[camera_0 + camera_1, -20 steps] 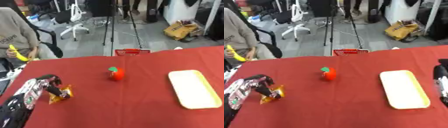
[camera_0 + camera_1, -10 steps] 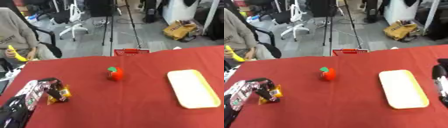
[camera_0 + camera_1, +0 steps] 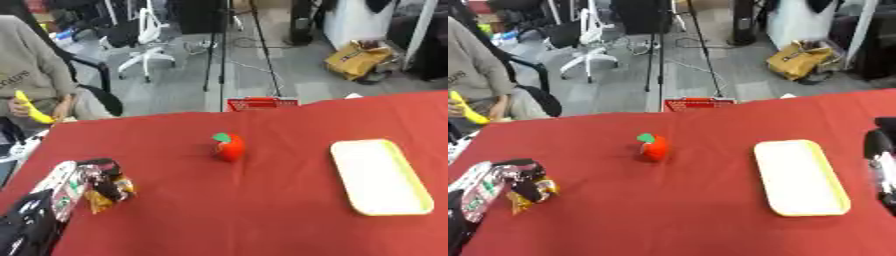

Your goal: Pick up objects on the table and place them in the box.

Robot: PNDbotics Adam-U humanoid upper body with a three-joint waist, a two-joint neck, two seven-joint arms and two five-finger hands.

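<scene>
Left hand [image 3: 94, 181] curls round an orange snack pack [image 3: 109, 192] at the near left of the red table [image 3: 262, 220], so I judge the first pick is only underway and nothing is placed yet. The tomato-like red toy [image 3: 229, 147] sits well off to that hand's right and farther out, untouched, and the pale tray [image 3: 380, 176], likely the "box", lies farther right, empty. Right hand [image 3: 882, 165] shows at the right edge just beside the tray; can't tell its fingers.

Orange snack packet [image 3: 103, 194] in left hand [image 3: 77, 182]; red tomato-like fruit [image 3: 229, 147] mid-table.
</scene>
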